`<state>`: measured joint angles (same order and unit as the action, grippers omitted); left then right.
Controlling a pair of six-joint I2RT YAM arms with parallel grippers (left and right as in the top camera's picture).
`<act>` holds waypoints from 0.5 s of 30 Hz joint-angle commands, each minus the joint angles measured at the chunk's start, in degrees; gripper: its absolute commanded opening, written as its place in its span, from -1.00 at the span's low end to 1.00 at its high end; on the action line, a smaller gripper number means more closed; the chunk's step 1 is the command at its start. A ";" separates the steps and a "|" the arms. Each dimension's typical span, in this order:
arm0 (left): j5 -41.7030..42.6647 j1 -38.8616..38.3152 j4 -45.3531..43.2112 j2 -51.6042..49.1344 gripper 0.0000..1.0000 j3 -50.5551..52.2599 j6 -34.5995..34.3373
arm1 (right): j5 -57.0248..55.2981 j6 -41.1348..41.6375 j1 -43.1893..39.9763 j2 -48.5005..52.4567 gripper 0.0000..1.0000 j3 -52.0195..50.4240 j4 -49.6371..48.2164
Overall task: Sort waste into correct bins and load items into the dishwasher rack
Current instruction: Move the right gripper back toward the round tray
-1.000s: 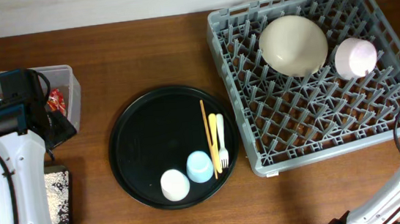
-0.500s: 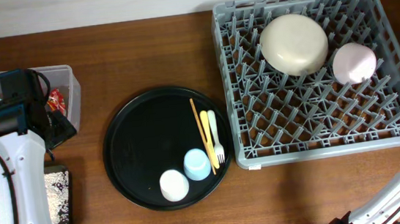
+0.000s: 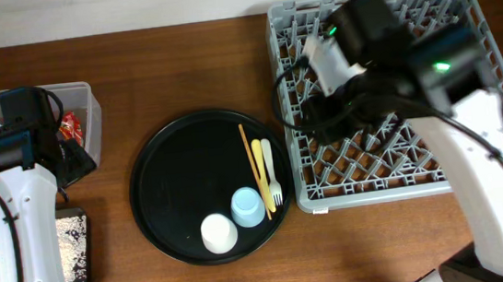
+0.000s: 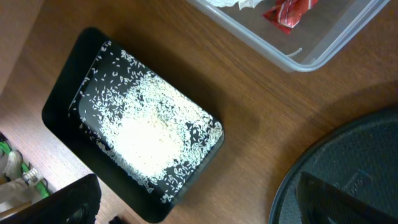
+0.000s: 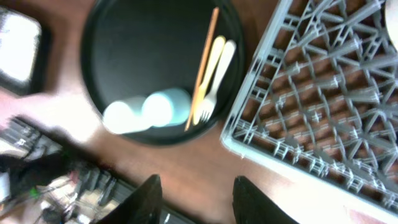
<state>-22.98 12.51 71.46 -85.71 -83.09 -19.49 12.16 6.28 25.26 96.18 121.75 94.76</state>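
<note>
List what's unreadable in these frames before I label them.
- Overhead: the right arm covers the middle of the dishwasher rack; what sits there is hidden.
- Right wrist: motion blur smears the white cup and light-blue cup.
- Left wrist: the top edge cuts off the clear tub and red wrapper.

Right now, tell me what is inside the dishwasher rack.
The dishwasher rack looks bare where visible. The right arm covers its middle and back, so anything beneath is hidden.

two cups (image 3: 220, 233) (image 3: 251, 208), one fork, one yellow utensil, one round black tray (image 3: 181, 176), one grey dishwasher rack (image 3: 366, 172), one clear tub (image 4: 323, 37), one black rectangular tray (image 4: 62, 134).
</note>
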 commanded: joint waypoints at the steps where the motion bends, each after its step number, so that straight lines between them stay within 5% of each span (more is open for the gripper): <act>1: -0.59 0.13 0.00 0.44 0.99 -0.44 -0.13 | -3.89 3.04 0.61 1.92 -0.07 -16.24 -10.64; 3: -0.59 0.13 0.00 0.44 0.99 -0.44 -0.13 | -4.94 4.61 0.61 1.97 0.20 -25.99 -22.45; 7: -0.59 0.13 0.00 0.44 0.99 -0.44 -0.13 | -11.80 7.21 0.61 3.06 0.12 -39.21 -45.97; 15: -0.59 0.13 0.00 0.44 0.99 -0.44 -0.13 | -23.65 8.28 0.59 14.21 0.03 -40.68 -67.91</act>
<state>-22.96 12.51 71.42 -85.71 -83.11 -19.49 -7.40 13.78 25.56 108.62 80.97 28.62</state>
